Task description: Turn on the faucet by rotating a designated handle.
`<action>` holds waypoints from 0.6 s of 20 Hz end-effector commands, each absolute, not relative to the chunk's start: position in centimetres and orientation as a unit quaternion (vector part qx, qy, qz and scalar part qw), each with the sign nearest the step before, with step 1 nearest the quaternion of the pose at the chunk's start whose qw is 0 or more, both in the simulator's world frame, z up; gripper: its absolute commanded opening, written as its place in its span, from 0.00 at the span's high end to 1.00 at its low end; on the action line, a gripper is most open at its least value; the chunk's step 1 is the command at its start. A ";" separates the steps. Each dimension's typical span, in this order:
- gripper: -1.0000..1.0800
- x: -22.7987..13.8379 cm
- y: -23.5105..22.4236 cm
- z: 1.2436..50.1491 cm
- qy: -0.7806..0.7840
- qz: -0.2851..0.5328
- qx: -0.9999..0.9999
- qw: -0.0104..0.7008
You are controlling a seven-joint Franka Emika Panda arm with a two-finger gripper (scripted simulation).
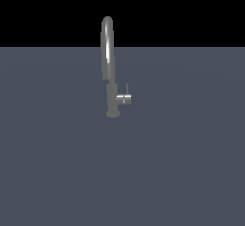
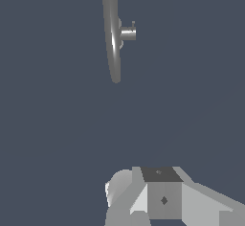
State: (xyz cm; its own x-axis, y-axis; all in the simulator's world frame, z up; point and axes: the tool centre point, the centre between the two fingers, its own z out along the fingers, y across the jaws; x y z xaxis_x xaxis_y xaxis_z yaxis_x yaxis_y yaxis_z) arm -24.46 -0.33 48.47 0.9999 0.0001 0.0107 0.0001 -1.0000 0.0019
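The faucet (image 1: 108,52) is a tall slim grey tap with a narrow arched spout, standing on a short round base in the middle of the flat grey surface (image 1: 57,163). The handle (image 1: 124,99) is a short cylinder stub sticking out low on the body toward the exterior view's right, with a thin pin standing up from it. In the wrist view the faucet (image 2: 113,43) and the handle (image 2: 128,33) show from above, far off. Grey blocky parts of my gripper (image 2: 160,196) show at that picture's edge, well apart from the faucet. The jaws' state does not show. The gripper is out of the exterior view.
The faucet stands on the flat grey surface, with a black background behind it. No other object shows.
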 end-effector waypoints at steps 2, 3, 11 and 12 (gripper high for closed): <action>1.00 -24.5 -0.3 48.5 0.000 0.005 1.000 0.001; 1.00 -24.4 -0.3 48.5 -0.001 0.005 1.000 0.000; 1.00 -23.1 -0.1 48.2 -0.015 -0.011 1.000 -0.014; 1.00 -22.8 -0.1 48.2 -0.018 -0.014 1.000 -0.017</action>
State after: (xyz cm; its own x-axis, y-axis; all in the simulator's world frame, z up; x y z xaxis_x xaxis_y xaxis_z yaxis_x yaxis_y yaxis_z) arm -23.18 -0.14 48.28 0.9994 -0.0279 -0.0189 -0.0284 -0.9993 -0.0253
